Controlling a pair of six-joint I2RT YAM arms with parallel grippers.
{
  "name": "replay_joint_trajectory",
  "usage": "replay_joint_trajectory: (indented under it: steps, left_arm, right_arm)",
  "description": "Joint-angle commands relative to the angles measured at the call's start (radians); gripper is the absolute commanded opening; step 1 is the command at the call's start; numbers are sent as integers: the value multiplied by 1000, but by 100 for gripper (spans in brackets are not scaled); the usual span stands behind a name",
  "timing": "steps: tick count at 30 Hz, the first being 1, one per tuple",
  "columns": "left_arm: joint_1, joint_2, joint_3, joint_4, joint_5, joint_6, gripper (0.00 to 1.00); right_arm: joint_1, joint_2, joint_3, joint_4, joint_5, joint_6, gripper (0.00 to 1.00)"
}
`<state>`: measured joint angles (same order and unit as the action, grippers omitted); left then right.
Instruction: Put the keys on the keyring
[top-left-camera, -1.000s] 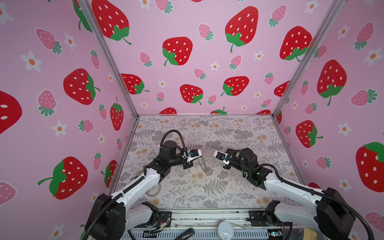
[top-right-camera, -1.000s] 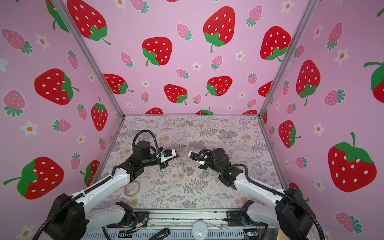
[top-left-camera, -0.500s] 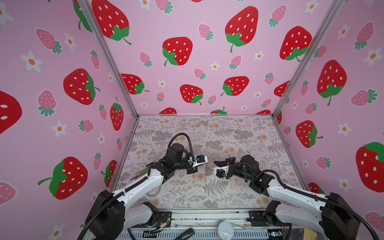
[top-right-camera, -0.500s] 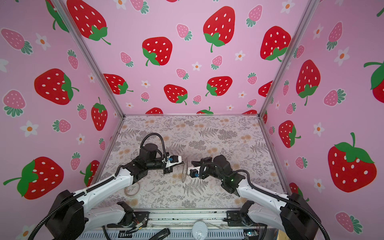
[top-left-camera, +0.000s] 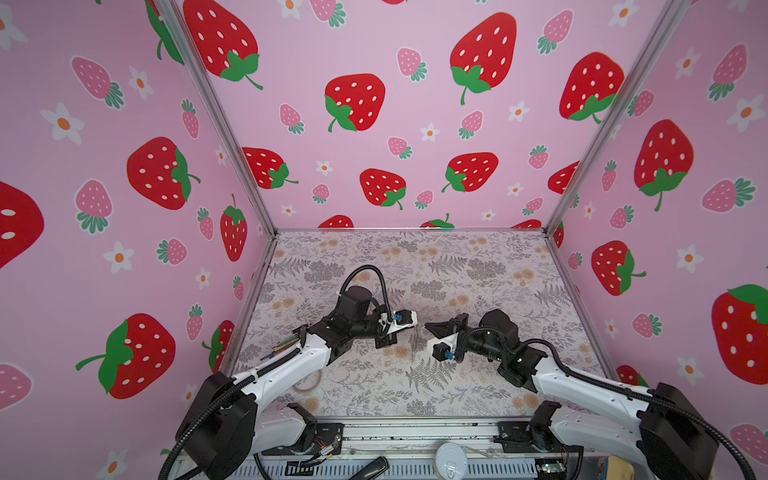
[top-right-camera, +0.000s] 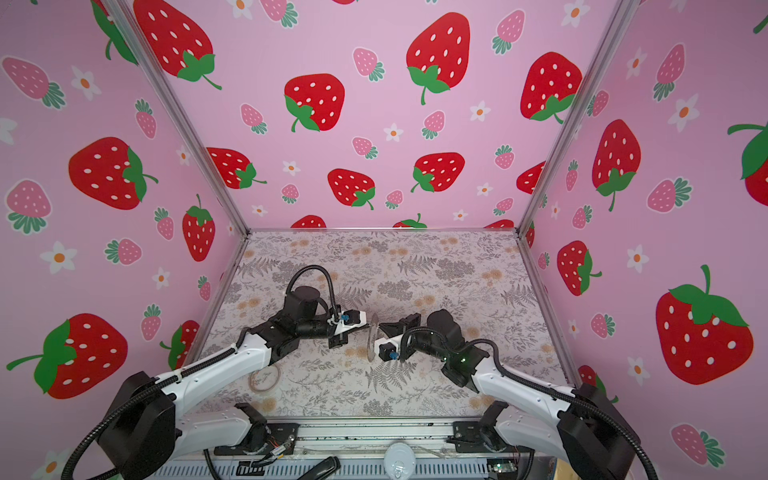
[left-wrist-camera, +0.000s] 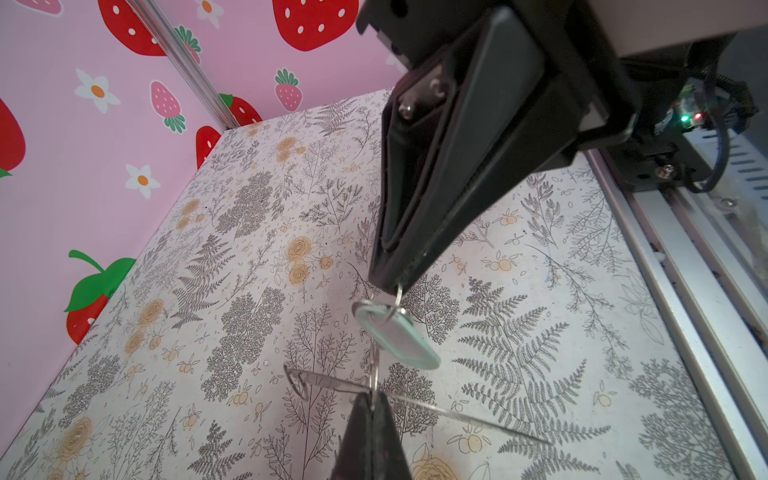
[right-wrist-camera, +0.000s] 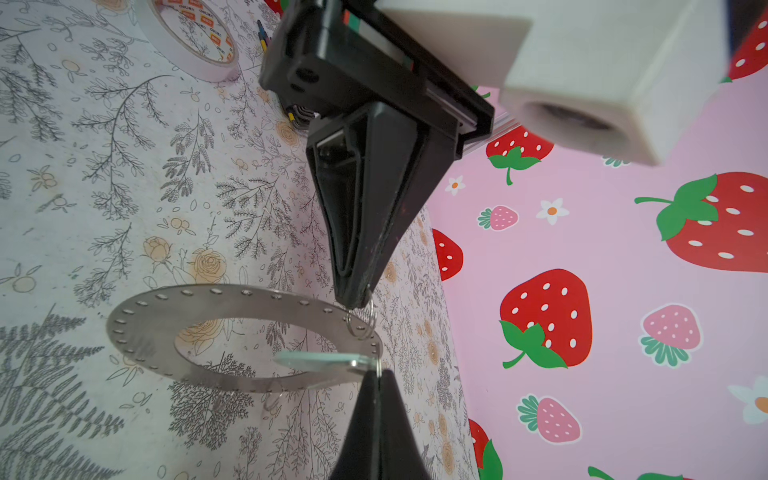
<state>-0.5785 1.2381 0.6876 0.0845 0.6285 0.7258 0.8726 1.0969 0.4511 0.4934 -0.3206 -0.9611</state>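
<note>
left gripper is pinching the stiff, probably slick keyring by its rim mid-frame — right gripper is clamping the tag loop.

I see a translucent tape roll lying flat near the floral counter's front-left corner, enclosed by strawberry-printed pink walls.
</note>
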Motion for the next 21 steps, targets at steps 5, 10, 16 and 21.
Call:
replay_joint_trajectory:
  steps: [5,10,16,21]
  left_arm:
    - [-18,7,63,-37,28,15,0]
    - [-21,8,65,-48,25,24,0]
    - [-22,3,62,-39,3,20,0]
    - [-23,-5,55,-17,-20,8,0]
  right_arm:
    - [9,18,31,17,-51,-25,0]
    - [10,17,33,22,-26,-20,0]
    - [10,13,23,27,7,-2,0]
    - [10,5,14,14,42,-7,0]
